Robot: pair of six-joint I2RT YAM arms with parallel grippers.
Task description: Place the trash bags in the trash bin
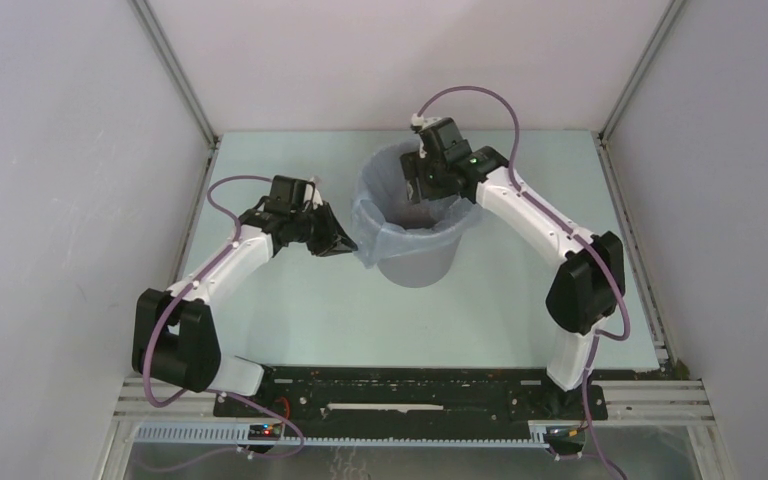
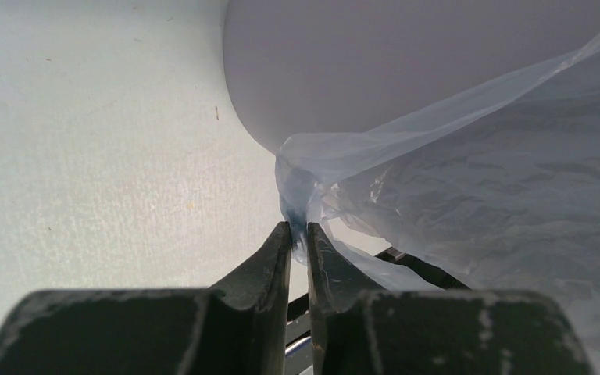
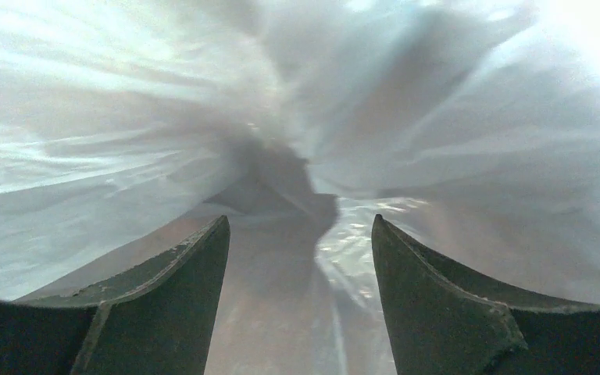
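Note:
The grey round trash bin (image 1: 420, 265) stands mid-table with the pale blue trash bag (image 1: 380, 232) lining it and folded over its rim. My left gripper (image 1: 343, 245) is at the bin's left side, shut on a bunched edge of the bag (image 2: 301, 205) beside the bin wall (image 2: 359, 70). My right gripper (image 1: 422, 185) reaches down into the bin's mouth from the far right. Its jaws stand open (image 3: 301, 234), with wrinkled bag film (image 3: 297, 141) filling the view ahead and nothing between the fingers.
The pale table (image 1: 290, 310) is walled by white panels left, right and behind. The arm bases and a black rail (image 1: 410, 390) lie at the near edge. A purple cable (image 1: 470, 95) loops above the right wrist.

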